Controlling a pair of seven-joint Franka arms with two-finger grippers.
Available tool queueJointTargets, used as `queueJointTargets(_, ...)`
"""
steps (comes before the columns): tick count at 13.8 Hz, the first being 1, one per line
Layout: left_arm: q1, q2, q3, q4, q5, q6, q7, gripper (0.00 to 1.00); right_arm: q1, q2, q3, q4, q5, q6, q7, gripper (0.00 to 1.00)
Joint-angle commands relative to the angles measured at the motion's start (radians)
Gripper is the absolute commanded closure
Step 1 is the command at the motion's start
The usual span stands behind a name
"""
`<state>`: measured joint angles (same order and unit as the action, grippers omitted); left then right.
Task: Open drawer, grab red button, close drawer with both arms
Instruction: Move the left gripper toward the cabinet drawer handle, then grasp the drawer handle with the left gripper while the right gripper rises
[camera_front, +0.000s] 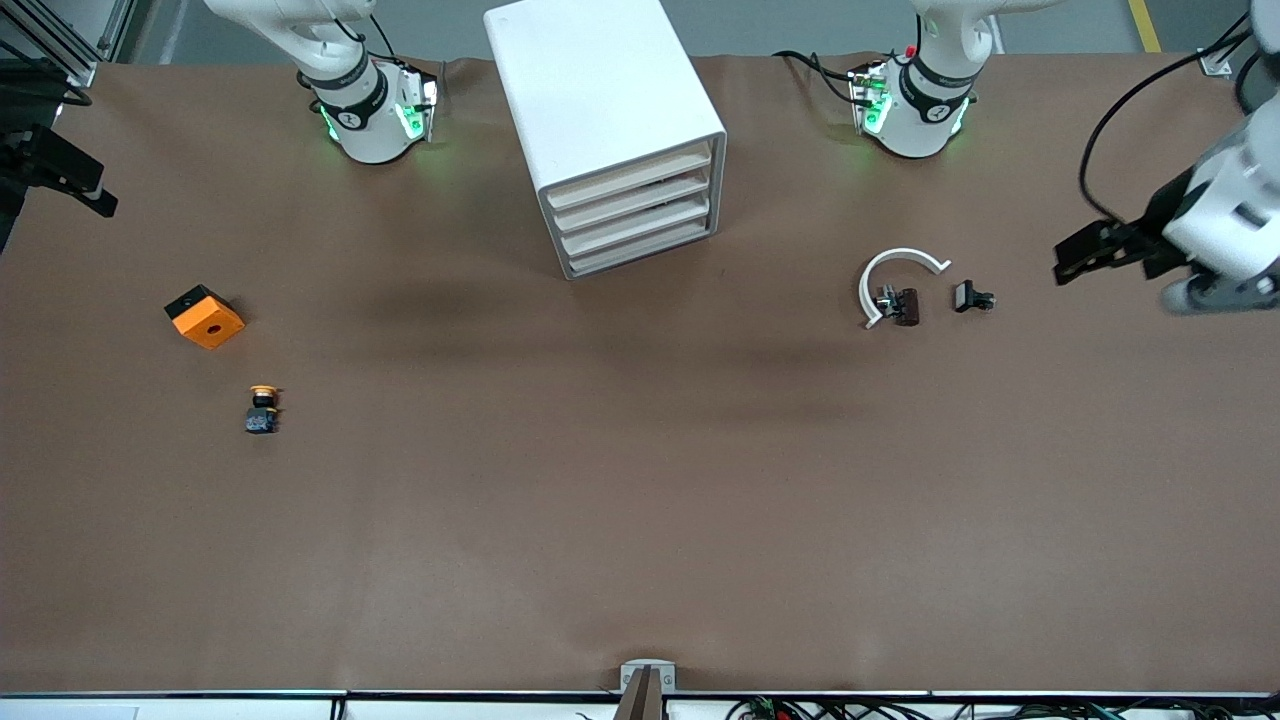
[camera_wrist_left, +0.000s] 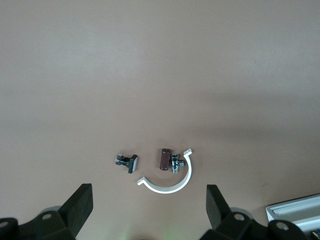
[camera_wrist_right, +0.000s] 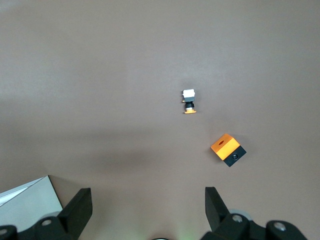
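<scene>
White drawer cabinet (camera_front: 600, 110); orange cube (camera_front: 205, 318); brown table (camera_front: 640, 500)

Drawer cabinet (camera_front: 610, 130) mid-table, drawer fronts unobstructed. Orange cube (camera_front: 205, 316) + yellow button (camera_front: 262, 408) toward right arm's end; white clamp (camera_front: 895, 280), small black part (camera_front: 972, 297) toward left arm's end. Broad bare table (camera_front: 640, 520) nearer front cam.

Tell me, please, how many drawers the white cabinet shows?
4, stacked one above another in the front of the white cabinet, all shut: top drawer, second, third, bottom.
</scene>
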<state>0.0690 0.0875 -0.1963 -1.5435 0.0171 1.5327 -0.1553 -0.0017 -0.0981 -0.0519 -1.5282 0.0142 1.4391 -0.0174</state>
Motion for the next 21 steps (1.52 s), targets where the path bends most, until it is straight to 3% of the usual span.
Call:
queueJointTargets(1,-0.058,0.096,-0.012,0.037,0.024,0.012,-0.099,0.00,-0.011,-0.022,0.009,-0.018,0.012,0.011,0.002,0.00)
queueJointTargets(6,-0.236,0.279,-0.012,0.045,-0.028,0.027,-0.696,0.00,-0.004,-0.014,0.012,-0.009,0.010,0.008,0.001,0.00)
queueJointTargets(9,-0.333,0.371,-0.012,0.040,-0.058,0.113,-1.031,0.00,-0.006,-0.008,0.010,-0.006,0.009,-0.002,-0.001,0.00)
queueJointTargets(16,-0.417,0.560,-0.011,0.045,-0.333,0.179,-1.758,0.00,-0.017,0.009,0.004,-0.006,0.009,-0.017,0.001,0.00)
queueJointTargets(20,-0.463,0.584,-0.011,0.042,-0.455,0.256,-1.874,0.00,-0.006,0.077,0.007,0.008,-0.061,-0.003,-0.001,0.00)
queueJointTargets(21,-0.489,0.593,-0.011,0.042,-0.482,0.264,-1.933,0.00,-0.005,0.130,0.009,0.016,-0.069,-0.008,0.001,0.00)
